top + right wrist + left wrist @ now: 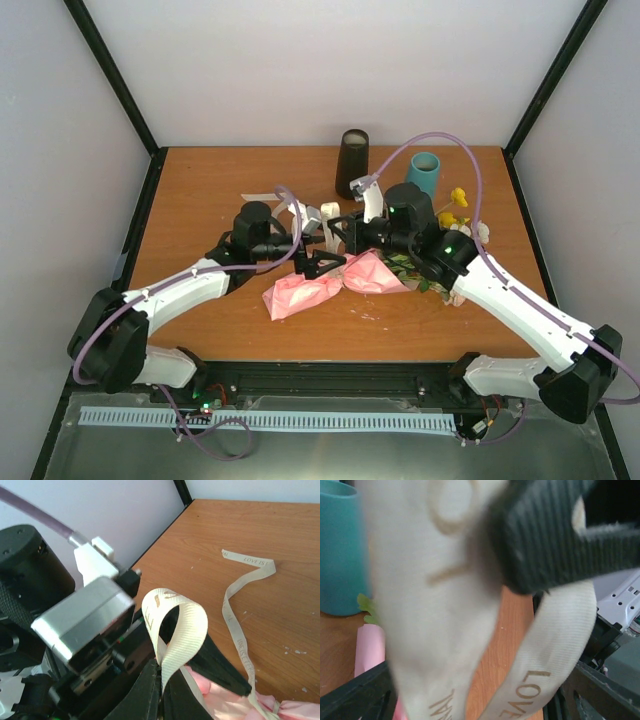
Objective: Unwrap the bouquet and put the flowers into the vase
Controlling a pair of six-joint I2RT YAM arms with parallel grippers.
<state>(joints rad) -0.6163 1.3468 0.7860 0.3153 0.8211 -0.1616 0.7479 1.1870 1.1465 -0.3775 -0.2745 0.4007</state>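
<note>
The bouquet lies mid-table, its pink paper [318, 288] toward the left and the flowers [455, 222] toward the right. My right gripper [162, 682] is shut on a loop of the beige ribbon [176, 625], lifted above the paper [235, 707]. The ribbon's tail [239, 592] trails across the table. My left gripper [318, 262] faces it, open, one finger [222, 667] behind the loop. In the left wrist view the ribbon [440, 605] hangs blurred between the wide-apart jaws, with a right finger [555, 535] above. The tall dark vase [352, 163] stands at the back.
A teal cup [426, 175] stands right of the dark vase, close behind the right arm; it also fills the left wrist view's left edge as a teal cup [340, 550]. Black frame posts rise at the table's back corners. Both arms crowd the table's middle.
</note>
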